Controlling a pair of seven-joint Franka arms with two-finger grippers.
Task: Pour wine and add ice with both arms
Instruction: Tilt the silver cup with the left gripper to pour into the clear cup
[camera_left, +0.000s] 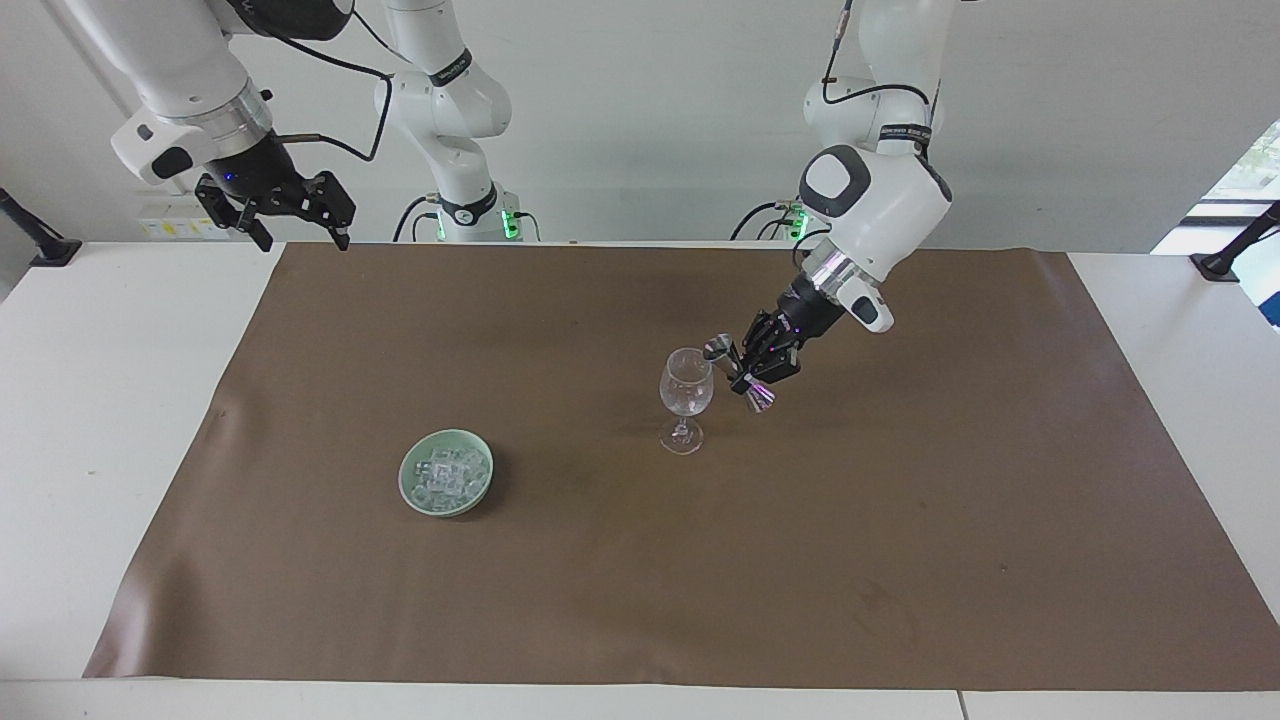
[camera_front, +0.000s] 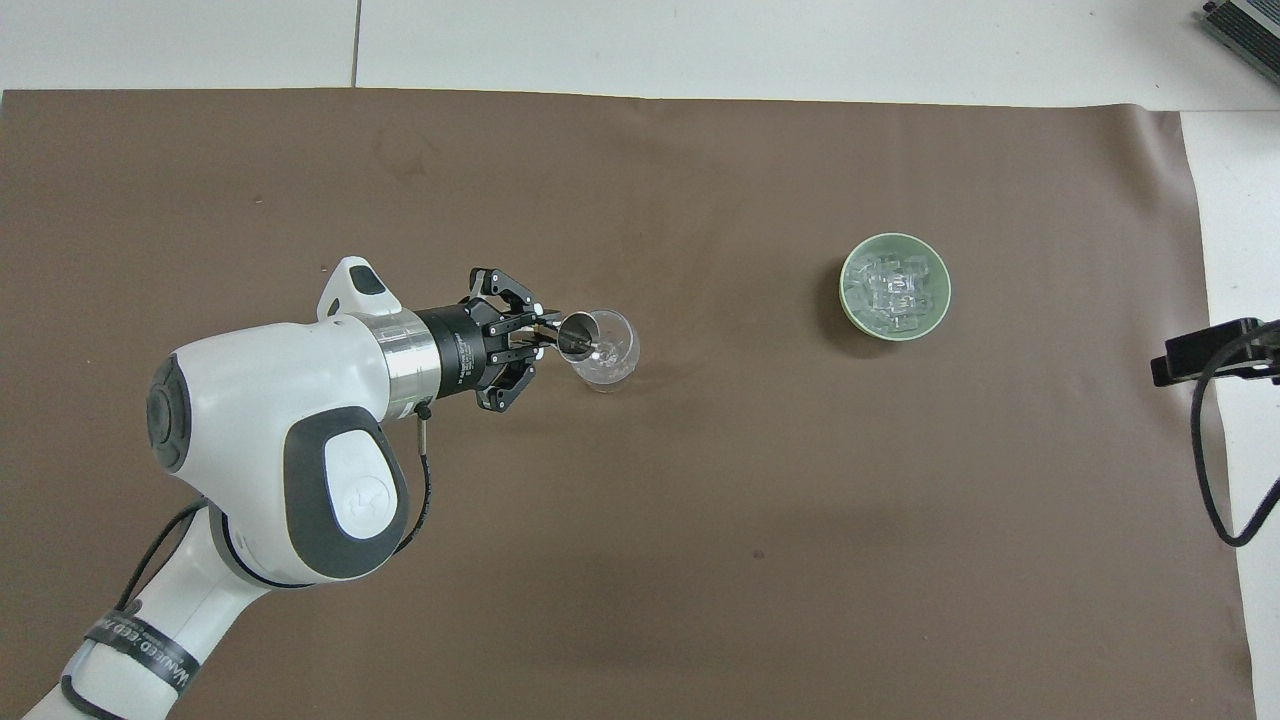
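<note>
A brown mat (camera_left: 640, 560) covers my table (camera_left: 110, 400). My left gripper (camera_left: 752, 366) is clamped on a steel jigger (camera_front: 574, 333), tipped with its mouth at the rim of the wine glass (camera_left: 686, 392), which stands upright near the mat's middle. My right gripper (camera_left: 290, 214) waits with its fingers apart, raised over the table's edge at the right arm's end. The ice (camera_front: 893, 290) lies heaped in a pale green dish (camera_left: 410, 483), well apart from the glass toward the right arm's end.
</note>
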